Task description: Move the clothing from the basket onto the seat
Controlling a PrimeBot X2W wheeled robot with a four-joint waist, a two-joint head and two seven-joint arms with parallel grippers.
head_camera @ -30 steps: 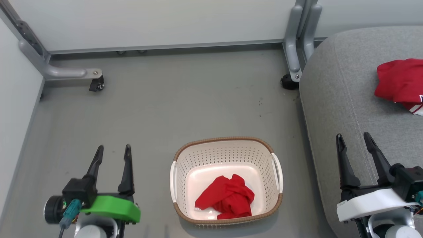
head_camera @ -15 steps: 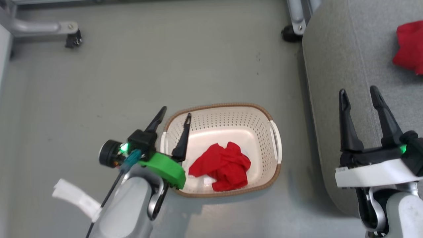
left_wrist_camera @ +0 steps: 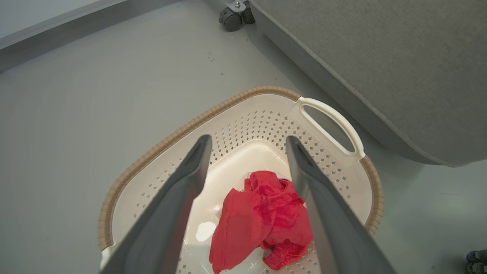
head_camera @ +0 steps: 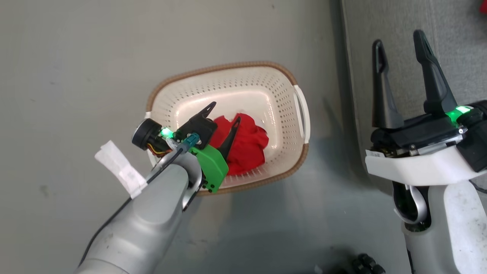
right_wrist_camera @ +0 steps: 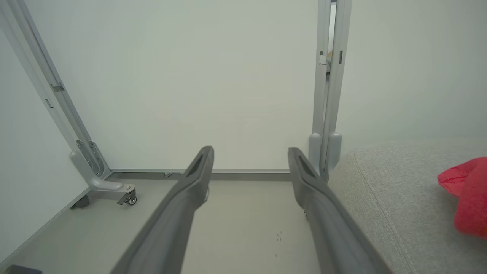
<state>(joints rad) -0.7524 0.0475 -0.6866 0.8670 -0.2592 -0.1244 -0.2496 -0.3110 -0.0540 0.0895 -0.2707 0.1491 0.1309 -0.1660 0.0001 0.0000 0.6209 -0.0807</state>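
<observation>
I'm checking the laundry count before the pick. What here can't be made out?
Head view: the left gripper covers part of the red garment in the basket; contact unclear.
Right wrist view: the second red garment on the seat is cut by the right edge.
Head view: dark objects at the bottom edge, unidentifiable.

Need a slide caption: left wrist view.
Open left gripper over red garment in cream basket, grey seat beside.

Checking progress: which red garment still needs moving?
The crumpled garment in the basket, below the open left gripper; the other garment lies on the seat.
</observation>
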